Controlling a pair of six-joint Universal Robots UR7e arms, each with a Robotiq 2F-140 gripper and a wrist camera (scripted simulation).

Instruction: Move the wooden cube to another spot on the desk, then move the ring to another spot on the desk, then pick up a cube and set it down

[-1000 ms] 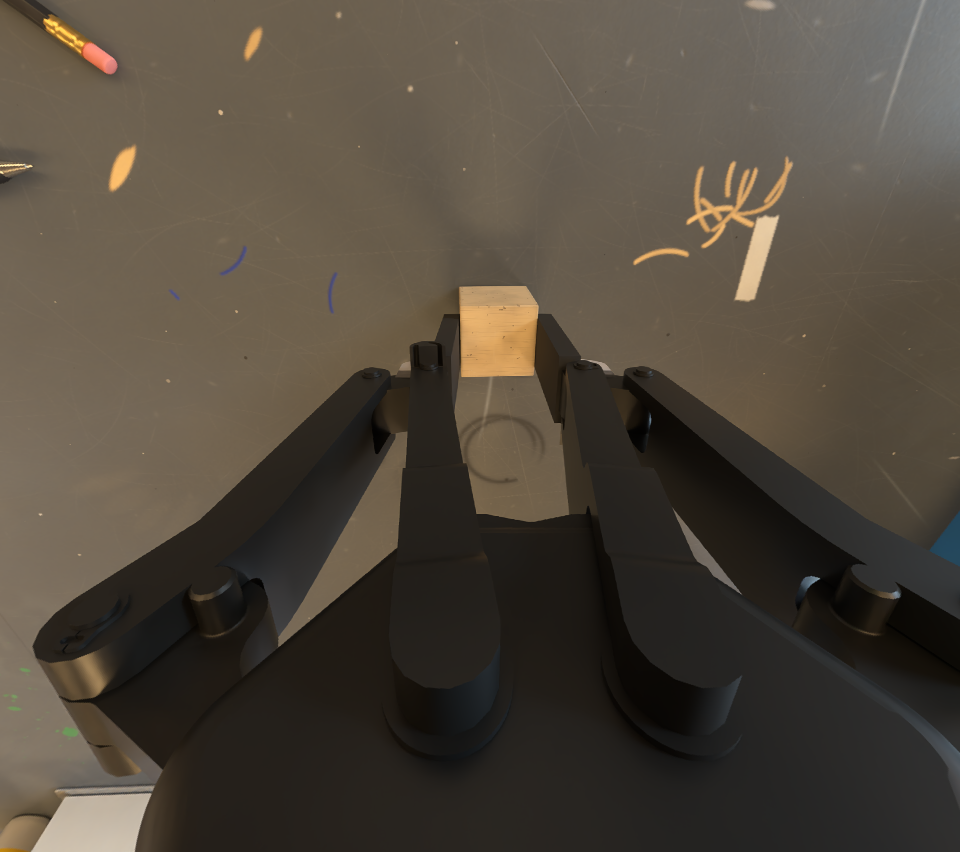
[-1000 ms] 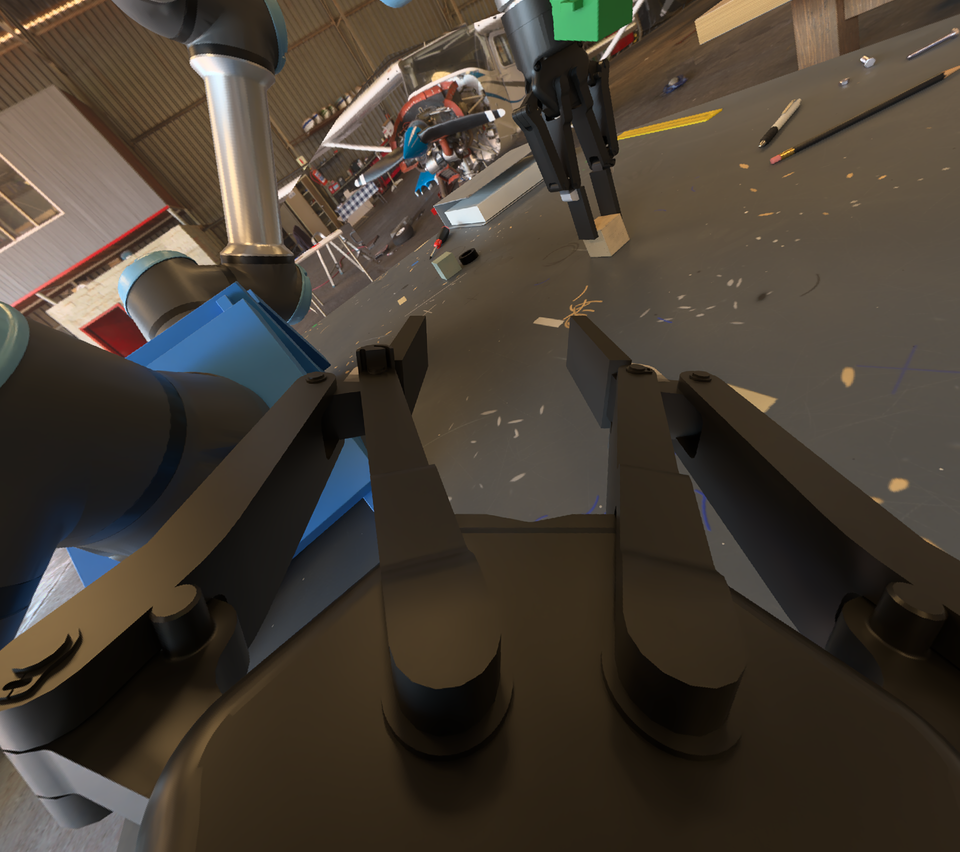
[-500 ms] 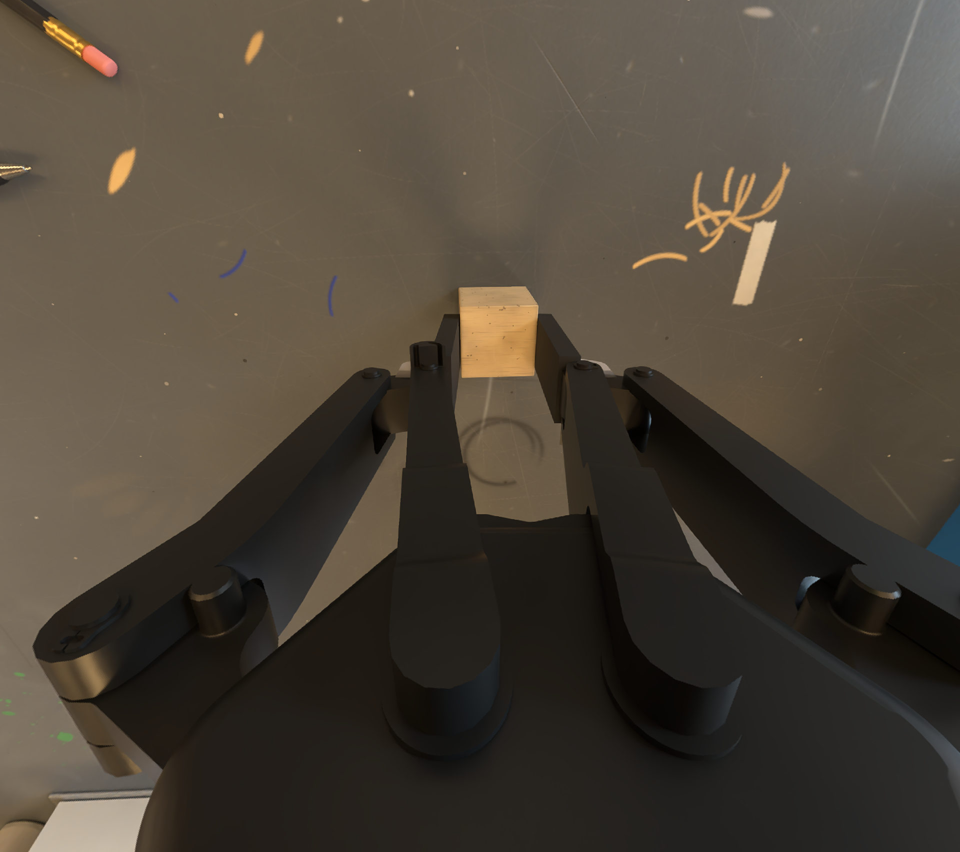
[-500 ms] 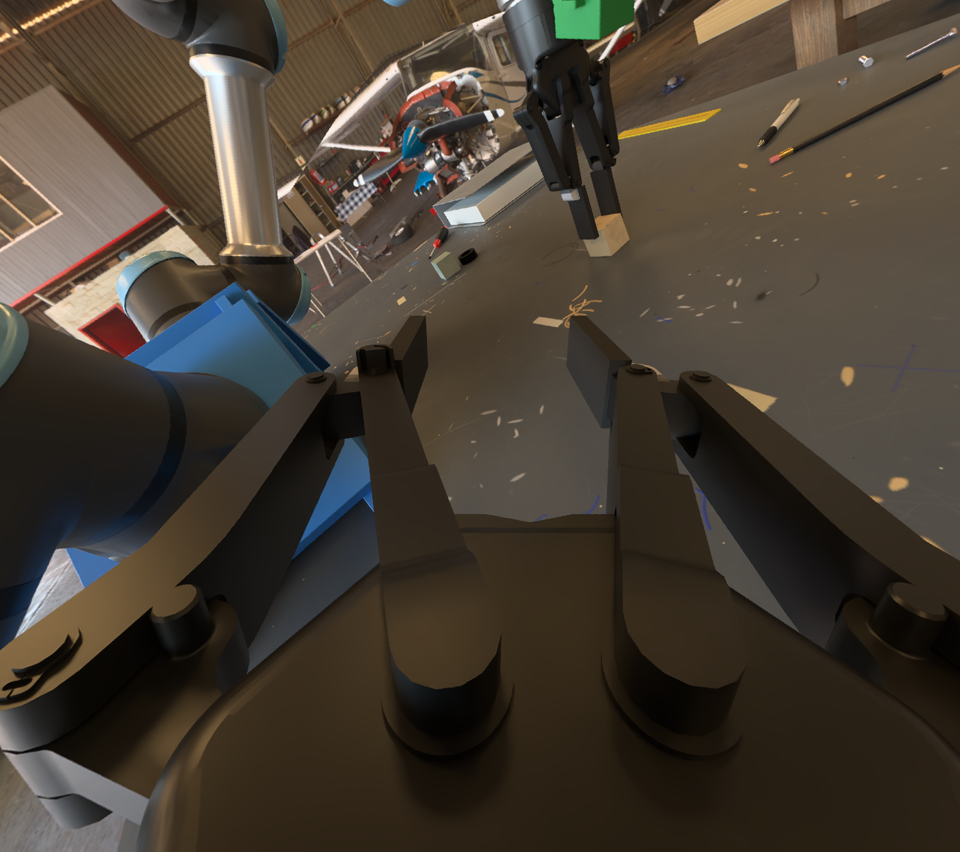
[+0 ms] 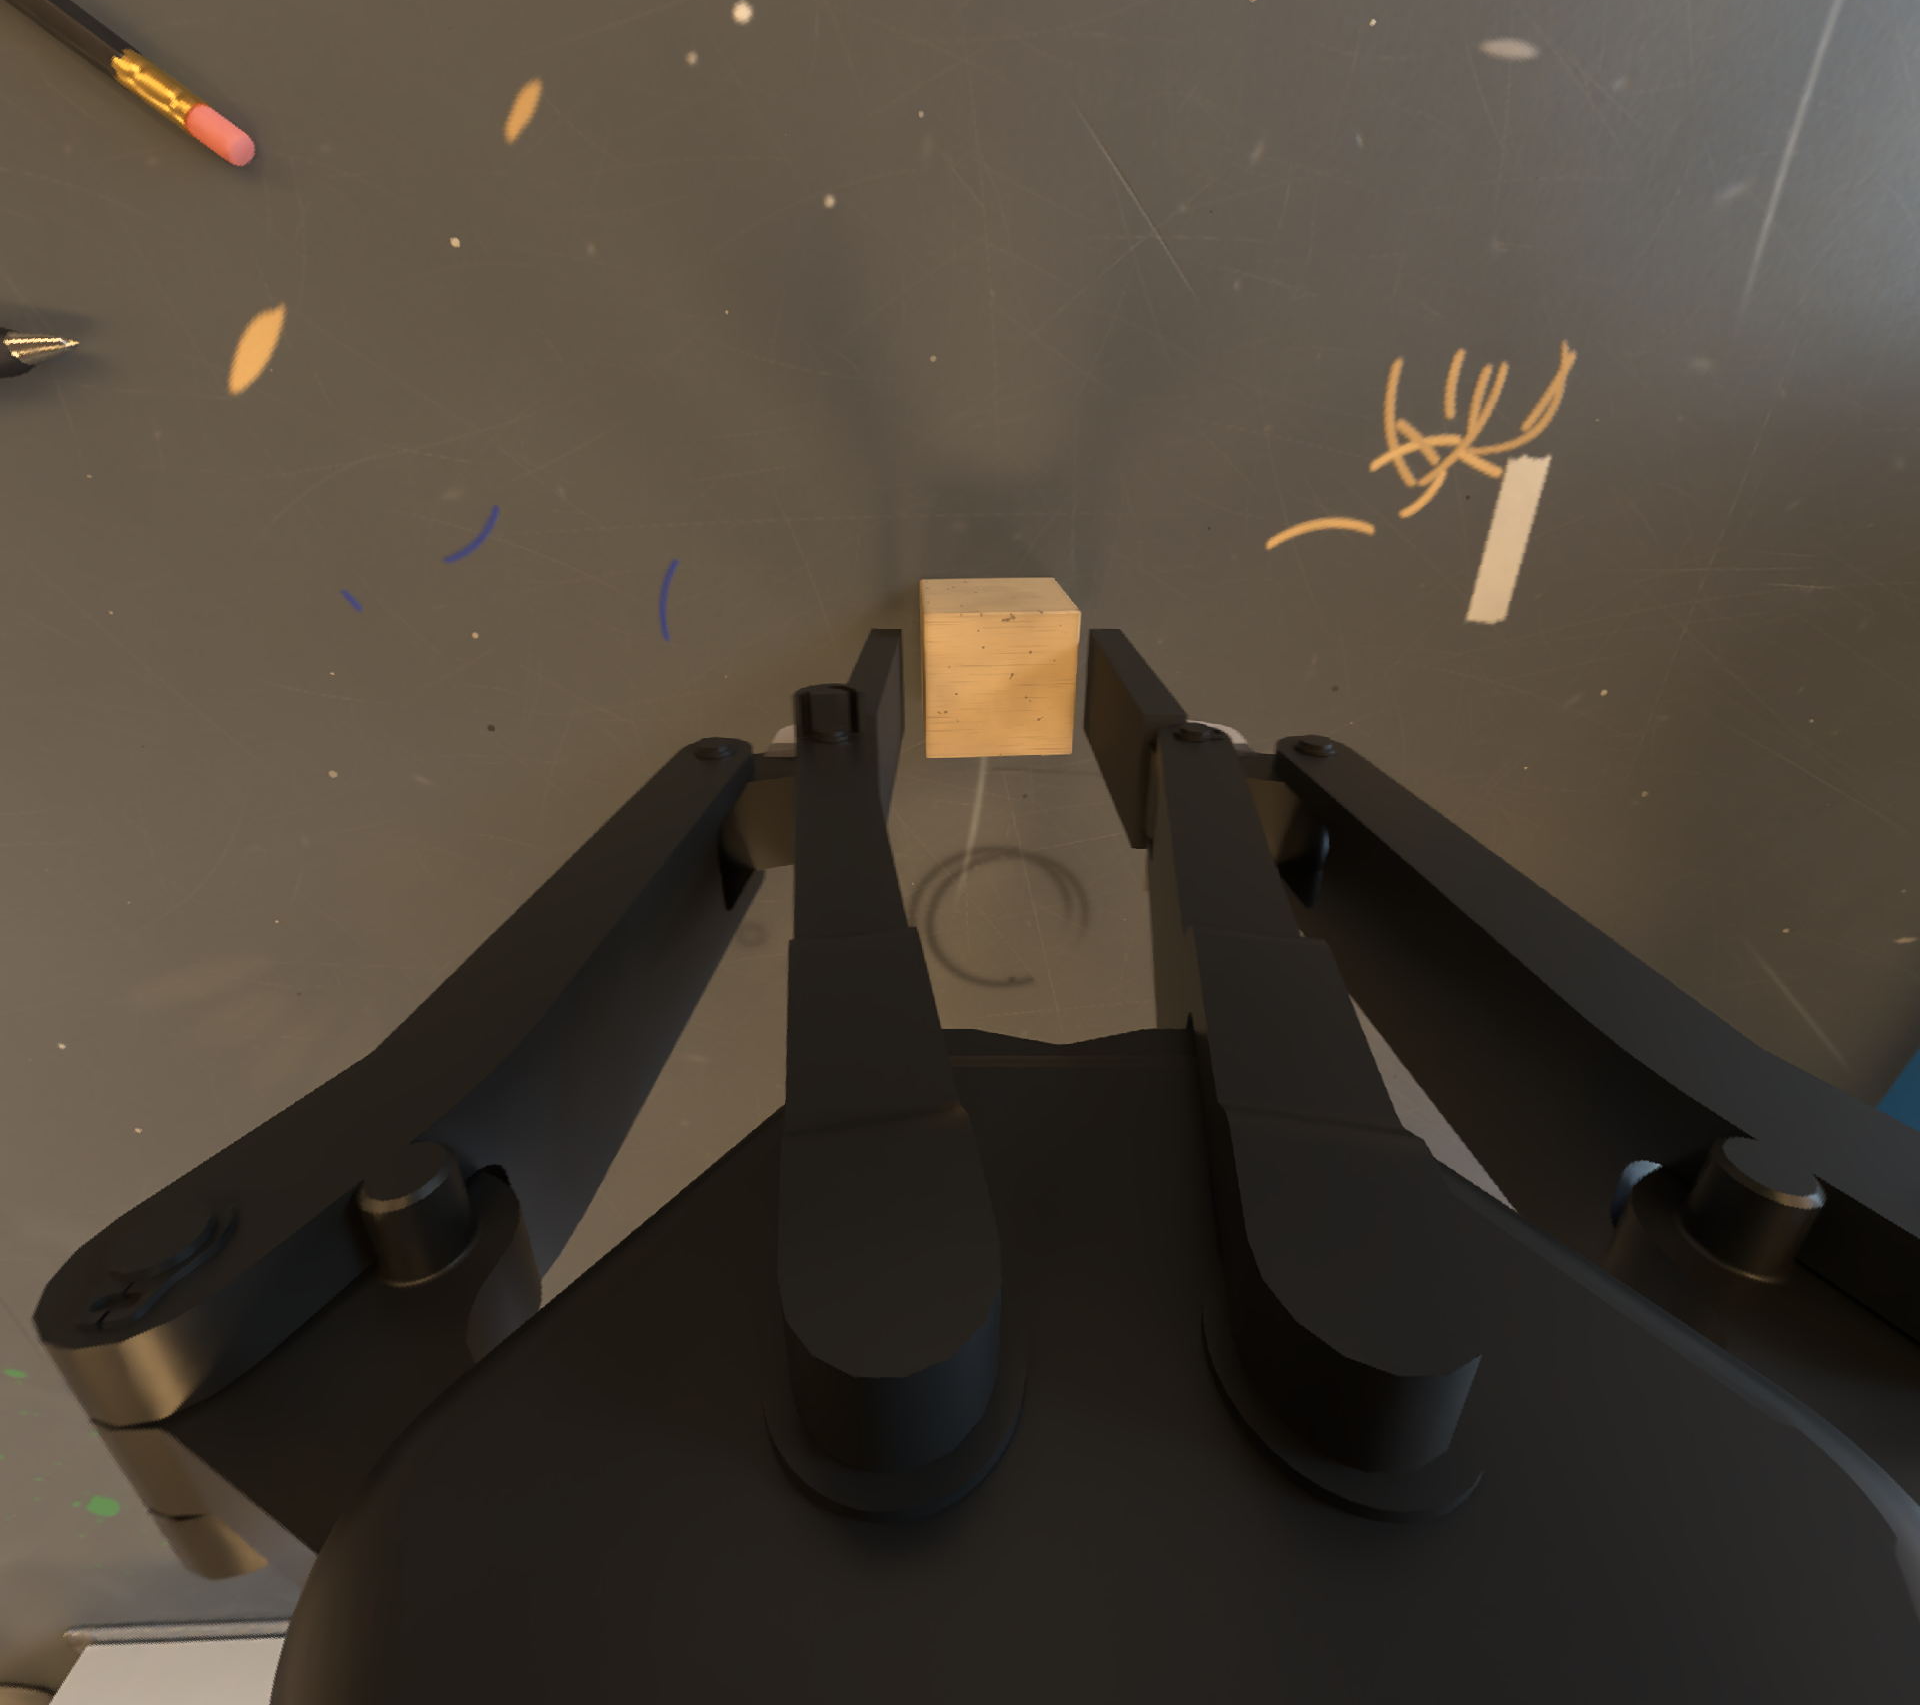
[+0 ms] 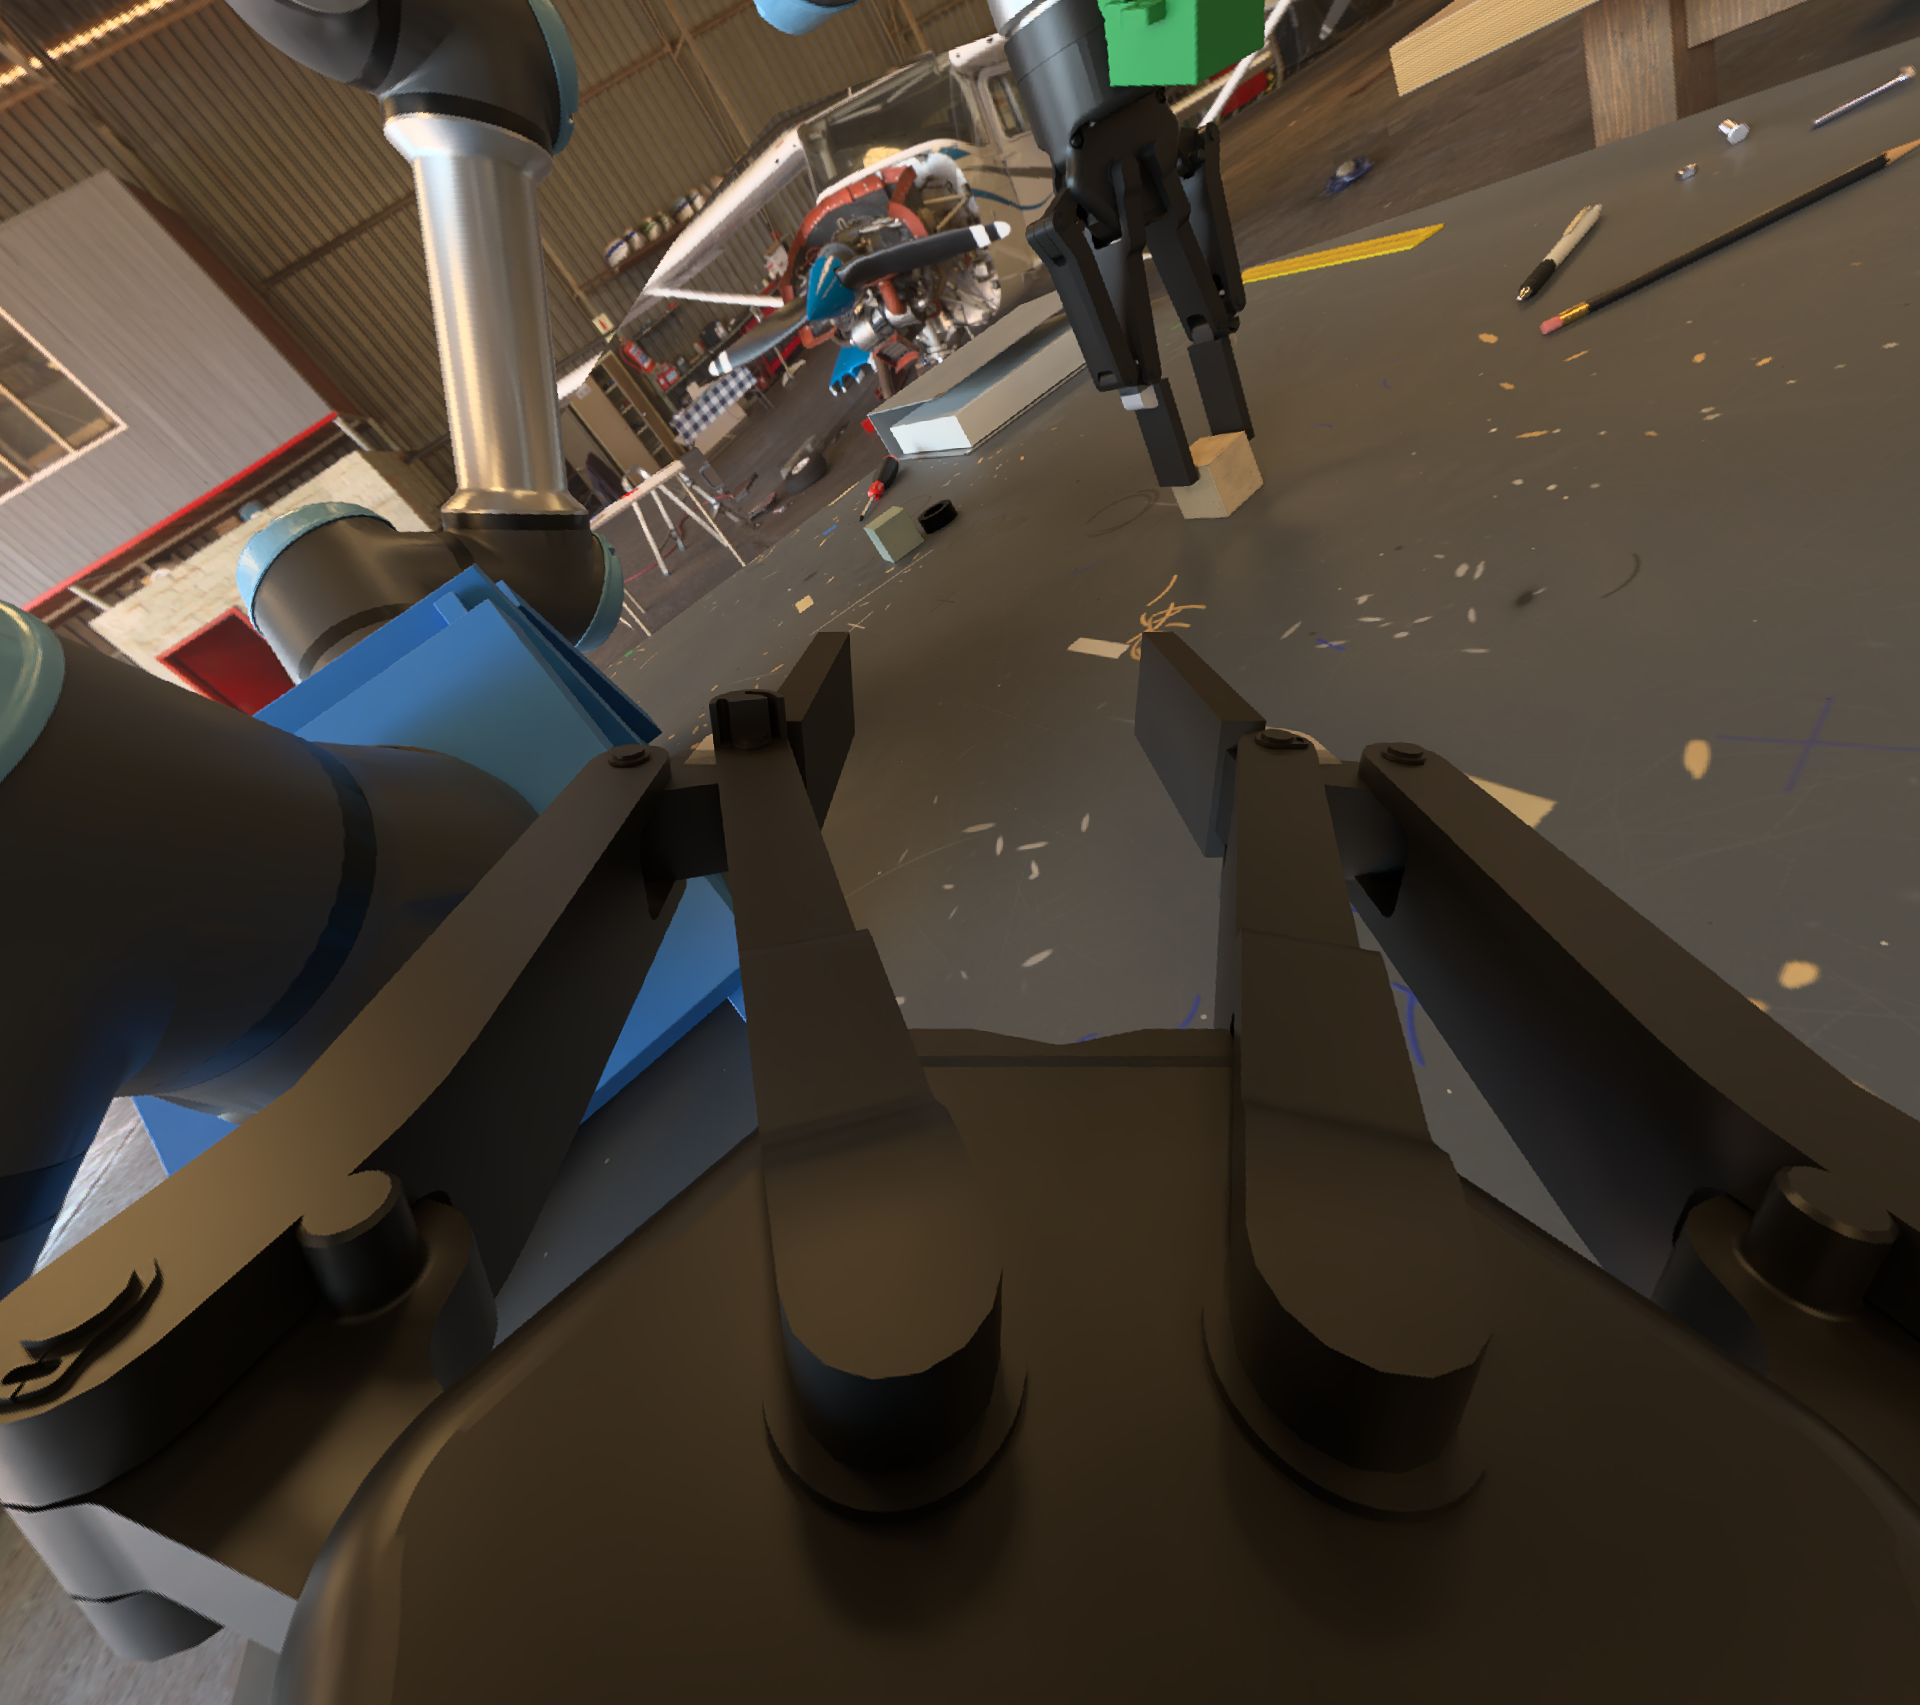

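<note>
The wooden cube [image 5: 997,668] sits on the dark desk [image 5: 727,305] between the fingers of my left gripper [image 5: 995,653]. The jaws stand a narrow gap off its sides. In the right wrist view the left gripper [image 6: 1195,434] points down over the wooden cube [image 6: 1226,476], which rests on the desk. A small black ring [image 6: 938,515] lies farther left on the desk, beside a grey-green cube [image 6: 894,535]. My right gripper [image 6: 987,720] is open and empty above the near part of the desk.
A pencil [image 5: 177,102] and a pen tip [image 5: 36,351] lie to the left of the cube. In the right wrist view a red screwdriver [image 6: 881,483] and a flat white box [image 6: 977,408] lie behind the ring. A blue box [image 6: 468,720] stands at the left.
The left gripper's fingers have parted slightly from the wooden cube's sides, letting it go. The cube stays where it was. The right arm has not moved.
</note>
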